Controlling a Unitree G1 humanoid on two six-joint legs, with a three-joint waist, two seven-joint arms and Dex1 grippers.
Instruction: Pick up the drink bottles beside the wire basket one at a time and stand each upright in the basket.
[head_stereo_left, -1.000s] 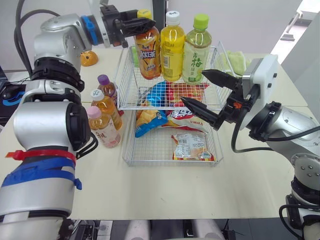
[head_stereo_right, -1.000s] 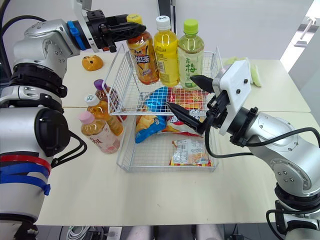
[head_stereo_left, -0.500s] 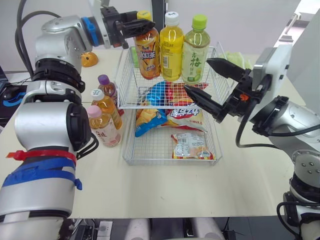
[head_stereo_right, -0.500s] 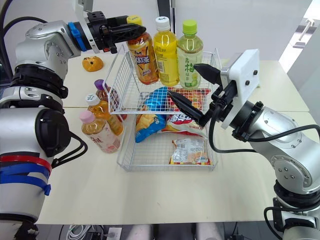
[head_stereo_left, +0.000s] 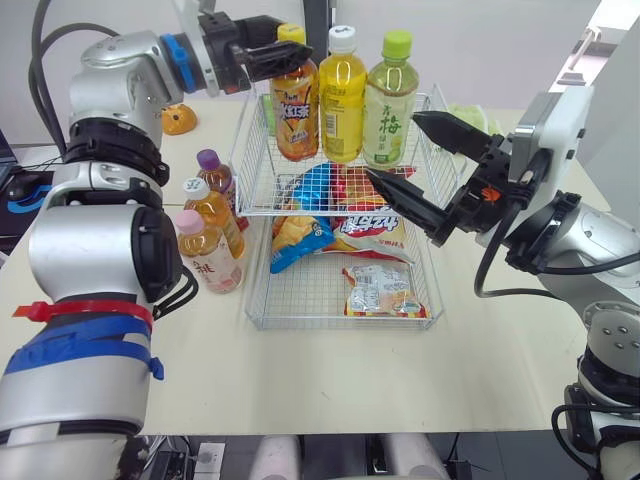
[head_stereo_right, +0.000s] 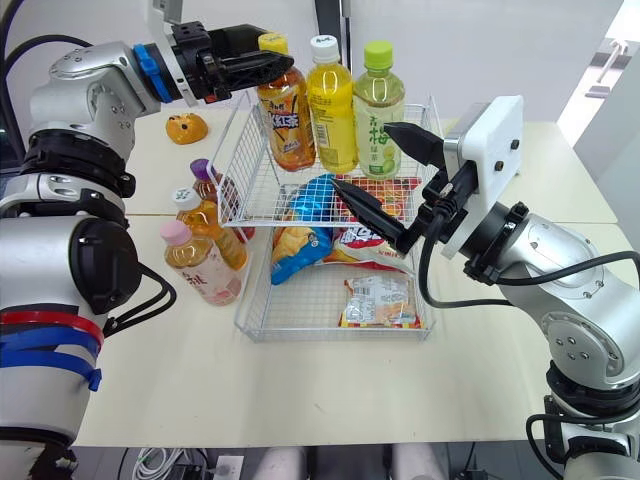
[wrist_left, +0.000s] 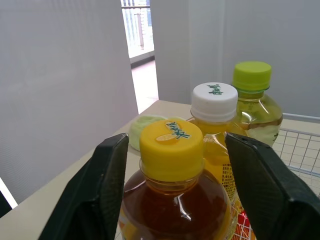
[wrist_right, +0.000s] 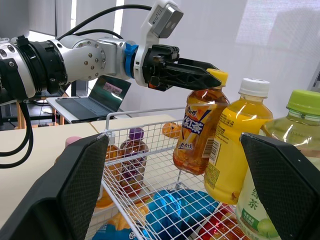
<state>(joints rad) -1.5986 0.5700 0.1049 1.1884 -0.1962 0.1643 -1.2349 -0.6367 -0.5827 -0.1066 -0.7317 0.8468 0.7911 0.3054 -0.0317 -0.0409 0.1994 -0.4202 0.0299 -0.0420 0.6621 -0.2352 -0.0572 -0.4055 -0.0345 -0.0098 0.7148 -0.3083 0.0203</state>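
The wire basket holds a yellow drink bottle and a green tea bottle upright along its far side. The brown tea bottle hangs tilted in its far-left corner, with the left gripper opening around its neck. The lower basket holds snack packets. The right gripper is spread wide and empty over the basket's right side. On the pale table, three more bottles stand left of the basket. A white wall lies beyond.
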